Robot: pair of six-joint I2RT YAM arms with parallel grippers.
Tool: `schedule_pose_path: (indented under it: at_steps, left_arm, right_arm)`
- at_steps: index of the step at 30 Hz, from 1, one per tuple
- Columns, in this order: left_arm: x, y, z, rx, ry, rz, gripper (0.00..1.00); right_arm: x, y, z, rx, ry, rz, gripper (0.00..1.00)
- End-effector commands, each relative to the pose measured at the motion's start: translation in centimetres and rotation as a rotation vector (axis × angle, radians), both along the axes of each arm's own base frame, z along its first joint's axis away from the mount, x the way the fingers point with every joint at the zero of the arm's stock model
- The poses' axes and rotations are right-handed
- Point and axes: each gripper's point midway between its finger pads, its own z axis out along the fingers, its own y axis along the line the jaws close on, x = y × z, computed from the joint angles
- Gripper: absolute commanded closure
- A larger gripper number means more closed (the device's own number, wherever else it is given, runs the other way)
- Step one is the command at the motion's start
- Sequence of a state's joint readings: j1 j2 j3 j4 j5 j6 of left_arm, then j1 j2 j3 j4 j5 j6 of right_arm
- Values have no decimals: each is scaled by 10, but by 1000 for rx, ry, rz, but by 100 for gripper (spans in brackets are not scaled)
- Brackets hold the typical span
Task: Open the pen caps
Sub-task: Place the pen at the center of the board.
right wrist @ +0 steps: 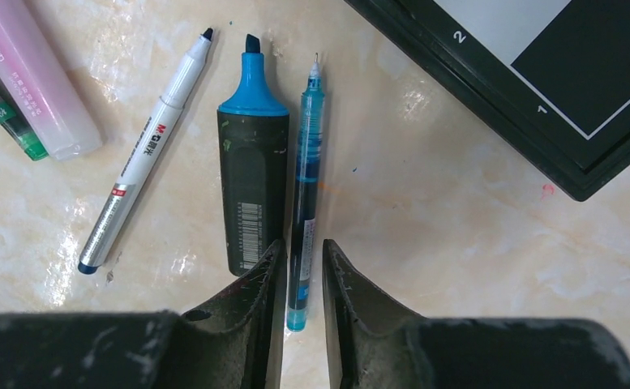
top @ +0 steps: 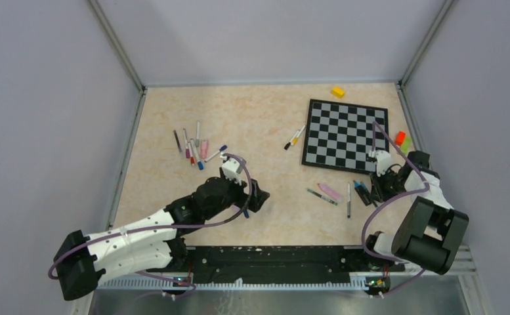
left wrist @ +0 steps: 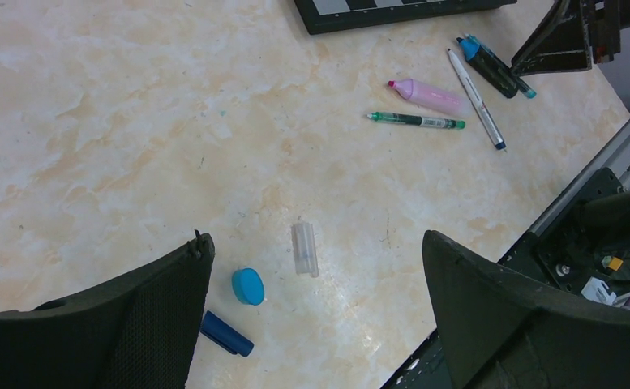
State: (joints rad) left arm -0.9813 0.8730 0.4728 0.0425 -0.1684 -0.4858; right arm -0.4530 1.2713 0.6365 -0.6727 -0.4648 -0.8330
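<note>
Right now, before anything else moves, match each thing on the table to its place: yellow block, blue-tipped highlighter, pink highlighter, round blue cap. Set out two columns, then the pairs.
1. yellow block
2. blue-tipped highlighter
3. pink highlighter
4. round blue cap

A. beside a navy cap
B. beyond the far edge of the chessboard
C. next to a green pen
D. uncapped, between a white pen and a thin blue pen

Pairs: 1-B, 2-D, 3-C, 4-A

The beige table [top: 252, 111] carries pens [top: 197, 148], pen caps [left wrist: 247, 286], chessboard [top: 346, 134], blocks [top: 337, 92].
</note>
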Motion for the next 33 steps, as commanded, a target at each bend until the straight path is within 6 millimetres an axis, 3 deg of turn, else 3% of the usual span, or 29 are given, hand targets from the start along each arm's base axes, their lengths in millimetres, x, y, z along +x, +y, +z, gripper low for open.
schedule_pose_path:
  at_steps: [1,8,11,15,19,23,29,33]
  left_arm:
    - [0,-6,15,-67,-27,-17,1]
    - [-1,-19,37,-115,-82,-99,1]
    - [7,-25,47,-114,-90,-140,1]
    - [25,-40,42,-75,-47,-185,1]
    - [54,-55,23,11,-6,-185,1]
    - [92,-69,6,105,18,-167,3]
    - [149,-85,-36,283,63,-125,4]
    - [188,-94,-49,354,53,-108,11]
  right_arm:
    - [11,-6,9,-11,-25,-9,79]
    - [16,-5,25,-10,-73,-1,78]
    - [24,2,50,6,-157,18,74]
    - [35,25,97,116,-275,81,66]
    - [40,68,140,372,-382,171,62]
    - [32,102,158,623,-431,231,58]
    - [22,105,149,605,-424,235,57]
    - [25,100,152,559,-438,217,57]
